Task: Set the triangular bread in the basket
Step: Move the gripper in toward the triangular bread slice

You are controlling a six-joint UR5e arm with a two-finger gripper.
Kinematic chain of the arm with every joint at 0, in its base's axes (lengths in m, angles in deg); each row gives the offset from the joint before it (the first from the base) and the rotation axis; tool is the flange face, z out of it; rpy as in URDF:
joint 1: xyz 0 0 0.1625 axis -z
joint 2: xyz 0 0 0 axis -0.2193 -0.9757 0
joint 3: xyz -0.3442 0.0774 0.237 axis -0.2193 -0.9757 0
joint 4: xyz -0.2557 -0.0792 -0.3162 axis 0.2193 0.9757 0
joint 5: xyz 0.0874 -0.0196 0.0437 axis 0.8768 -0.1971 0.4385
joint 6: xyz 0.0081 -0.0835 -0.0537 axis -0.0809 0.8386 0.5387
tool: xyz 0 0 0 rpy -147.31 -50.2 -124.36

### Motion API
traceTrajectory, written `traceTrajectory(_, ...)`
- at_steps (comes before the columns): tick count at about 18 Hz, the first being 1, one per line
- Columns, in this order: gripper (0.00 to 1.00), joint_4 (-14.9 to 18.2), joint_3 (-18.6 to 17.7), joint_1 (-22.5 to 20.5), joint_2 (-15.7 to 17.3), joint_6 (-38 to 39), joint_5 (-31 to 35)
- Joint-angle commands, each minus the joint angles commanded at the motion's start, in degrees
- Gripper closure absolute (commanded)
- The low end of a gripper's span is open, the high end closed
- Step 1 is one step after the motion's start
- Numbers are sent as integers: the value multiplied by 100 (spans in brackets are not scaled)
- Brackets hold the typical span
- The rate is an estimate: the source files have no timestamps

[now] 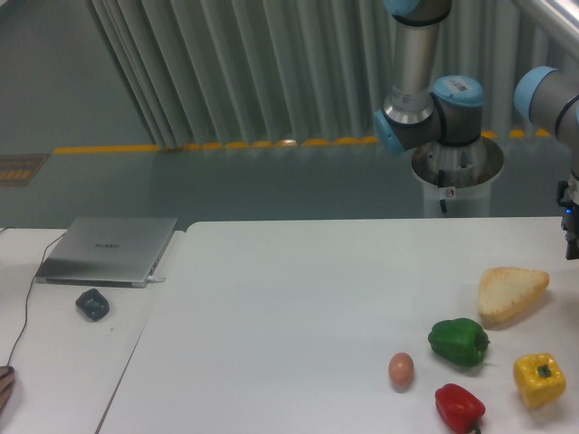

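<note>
The triangular bread (512,292) lies flat on the white table (298,307) at the right, a pale cream slice with a golden-brown crust. My gripper (571,237) hangs at the right edge of the frame, above and to the right of the bread and apart from it. It is mostly cut off, so I cannot tell how its jaws stand. No basket is in view.
A green pepper (459,341) sits just in front of the bread. A yellow pepper (539,379), a red pepper (460,407) and an egg (401,368) lie near the front right. A laptop (109,250) and a dark mouse (92,304) are on the left table.
</note>
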Motion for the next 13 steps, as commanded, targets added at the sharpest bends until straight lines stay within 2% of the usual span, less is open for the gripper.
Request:
traceTrajectory(5, 0, 0, -26, -35, -9, 9, -236)
traceTrajectory(13, 0, -35, -264, -483, 0, -18, -921)
